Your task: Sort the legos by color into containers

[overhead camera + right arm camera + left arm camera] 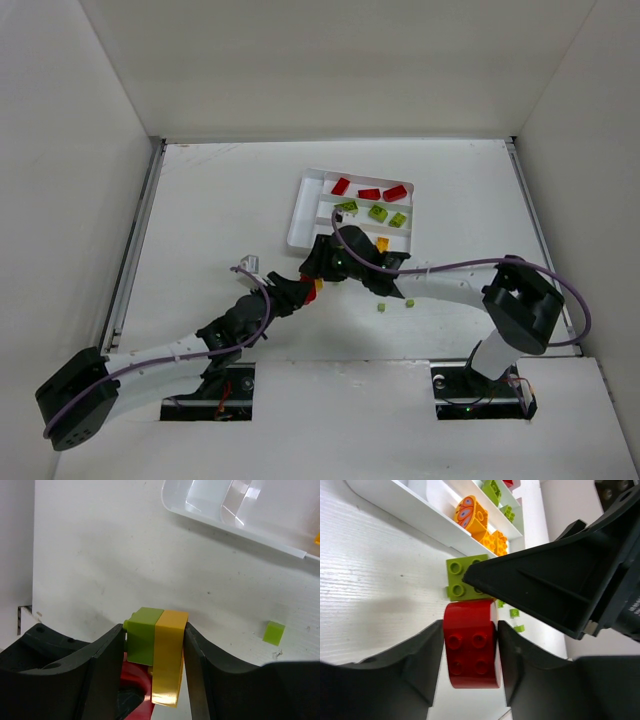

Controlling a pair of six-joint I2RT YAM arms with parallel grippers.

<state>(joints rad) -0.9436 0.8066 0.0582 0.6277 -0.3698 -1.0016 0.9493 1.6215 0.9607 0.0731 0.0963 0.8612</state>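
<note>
A clump of three legos hangs between both grippers just in front of the white tray [300, 215]. My left gripper [470, 630] is shut on the red brick [471, 650], studs facing the camera. A lime green brick [460, 577] is joined to its far end. My right gripper [153, 630] is shut on that green brick [145, 635] and the yellow brick [169, 655] stuck beside it. In the top view the left gripper [300, 293] and right gripper [332, 264] meet at the clump [317, 287]. Red legos [369, 193], green legos [378, 212] and an orange one [382, 243] lie in separate containers.
Two small green pieces [381, 308] [409, 302] lie loose on the table right of the grippers; one [274, 632] shows in the right wrist view. Orange legos [472, 512] sit in the tray's near slot. White walls enclose the table.
</note>
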